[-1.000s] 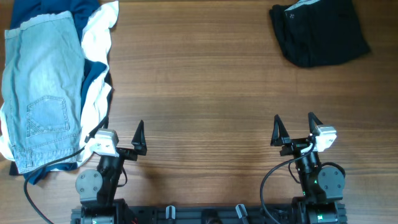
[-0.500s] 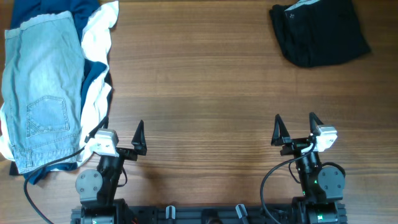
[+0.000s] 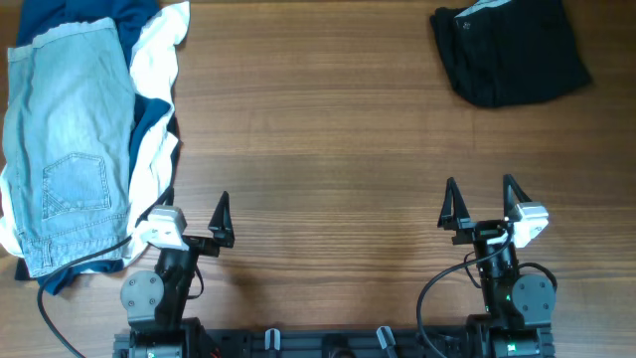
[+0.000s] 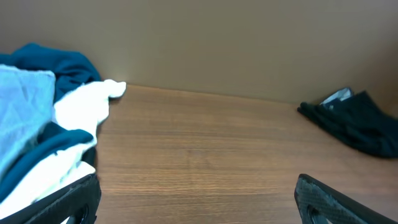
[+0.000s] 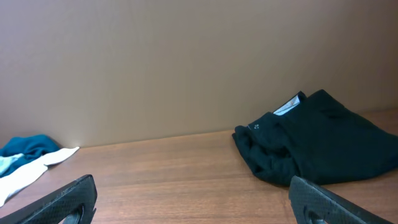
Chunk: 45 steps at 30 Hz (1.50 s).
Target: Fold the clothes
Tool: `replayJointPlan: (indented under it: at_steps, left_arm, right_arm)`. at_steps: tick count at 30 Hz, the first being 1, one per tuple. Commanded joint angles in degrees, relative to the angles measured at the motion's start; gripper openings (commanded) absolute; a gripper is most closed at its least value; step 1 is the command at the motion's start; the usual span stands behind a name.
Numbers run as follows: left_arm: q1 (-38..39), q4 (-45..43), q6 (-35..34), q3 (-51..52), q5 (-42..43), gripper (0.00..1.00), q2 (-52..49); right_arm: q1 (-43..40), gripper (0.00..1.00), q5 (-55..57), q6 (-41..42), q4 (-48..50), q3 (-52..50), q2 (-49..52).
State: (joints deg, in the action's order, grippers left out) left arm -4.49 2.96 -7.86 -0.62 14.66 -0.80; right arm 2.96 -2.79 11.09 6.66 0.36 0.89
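Note:
Pale-blue denim shorts lie flat at the far left of the table, on top of a white garment and a dark-blue garment. A black garment lies bunched at the back right, also in the right wrist view and the left wrist view. My left gripper is open and empty at the front left, right of the pile's near corner. My right gripper is open and empty at the front right. The pile shows in the left wrist view.
The wooden table stretches bare between the pile and the black garment. A brown wall stands behind the table. Black cables run by both arm bases at the front edge.
My right gripper has shifted slightly right and forward. The left arm and the clothes have not moved.

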Motion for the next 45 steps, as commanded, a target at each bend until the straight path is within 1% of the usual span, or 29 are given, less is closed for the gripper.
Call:
replayJointPlan:
  at_steps: [1, 2, 4, 5, 7, 9, 12, 14, 16, 17, 19, 22, 24, 26, 28, 30, 32, 34, 36, 39, 43, 45]
  left_arm:
    - [0.2, -0.4, -4.7, 0.2, -0.5, 1.00, 0.4]
    - [0.2, -0.8, -4.9, -0.2, 0.2, 1.00, 0.4]
    - [0.2, -1.0, -8.6, -2.5, 1.0, 1.00, 0.3]
    - [0.2, -1.0, -9.3, -4.2, 1.9, 1.00, 0.0]
    - [0.2, 0.1, -9.3, -8.9, 2.5, 1.00, -1.8]
    - [0.2, 3.5, -9.3, -14.4, 2.5, 1.00, -4.9]
    - [0.2, 11.6, -8.8, -26.0, 2.2, 1.00, -14.0]
    - [0.1, 17.8, -5.6, -35.3, 2.3, 1.00, -22.5]
    - [0.1, 24.2, -3.0, -44.0, 2.3, 1.00, -30.6]
    - [0.1, 27.1, -1.9, -47.6, 2.2, 1.00, -34.0]
    - [-0.4, 34.8, -1.4, -57.0, 1.6, 1.00, -43.2]
    - [-2.4, 47.2, 3.1, -70.3, 1.6, 1.00, -58.0]
    - [-2.9, 51.1, 4.5, -74.5, 1.6, 1.00, -65.3]
    - [-2.9, 51.3, 4.5, -74.7, 1.5, 1.00, -72.7]
    - [-2.9, 51.6, 4.5, -74.7, 0.5, 1.00, -79.1]
    - [-4.2, 51.6, 3.9, -74.8, -1.3, 1.00, -83.5]
    - [-8.9, 51.7, 2.5, -74.8, -1.2, 1.00, -86.2]
    - [-16.1, 51.5, 2.7, -74.8, -1.6, 1.00, -86.9]
    - [-25.1, 49.9, 4.4, -74.8, -4.8, 1.00, -87.1]
    - [-36.3, 46.9, 4.7, -74.8, -5.1, 1.00, -87.9]
    - [-45.9, 44.6, 4.7, -74.8, -5.2, 1.00, -91.6]
    - [-48.6, 43.0, 7.9, -74.8, -5.1, 1.00, -95.3]
  right_arm:
    - [0.4, 1.00, -3.7, -4.6, 3.8, 0.2, -0.2]
    - [0.4, 1.00, -3.6, -6.7, 5.9, 0.8, 0.3]
    - [0.4, 1.00, -3.5, -9.9, 8.1, 2.6, 1.9]
    - [0.4, 1.00, -3.4, -11.1, 9.3, 3.9, 3.1]
    - [0.4, 1.00, -3.0, -12.7, 13.0, 6.6, 6.7]
    - [0.4, 1.00, -3.1, -12.7, 16.0, 9.8, 11.3]
    - [0.4, 1.00, -3.6, -14.2, 16.4, 18.0, 22.7]
    - [0.4, 1.00, -5.7, -15.9, 16.2, 24.9, 32.1]
    - [0.4, 1.00, -8.8, -15.8, 14.6, 31.1, 39.6]
    - [0.4, 1.00, -11.3, -15.6, 12.3, 35.5, 44.3]
    - [0.4, 1.00, -16.7, -15.5, 3.9, 44.6, 53.0]
    - [0.4, 1.00, -18.2, -16.2, -18.5, 61.6, 68.0]
    - [0.4, 1.00, -18.3, -18.9, -28.6, 69.6, 76.1]
    - [0.4, 1.00, -18.3, -18.9, -33.4, 74.7, 83.6]
    - [0.4, 1.00, -18.8, -17.4, -33.2, 75.1, 88.4]
    - [0.4, 1.00, -20.6, -15.5, -34.0, 75.1, 91.8]
    - [0.4, 1.00, -22.8, -14.8, -34.3, 75.1, 94.5]
    - [0.4, 1.00, -23.0, -14.8, -34.2, 75.1, 96.2]
    - [0.4, 1.00, -23.0, -15.4, -34.1, 75.1, 97.2]
    - [0.4, 1.00, -23.0, -15.6, -32.8, 75.1, 97.3]
    - [0.5, 1.00, -23.0, -15.6, -32.0, 75.1, 97.3]
    - [0.5, 1.00, -23.0, -15.6, -32.0, 75.1, 97.3]
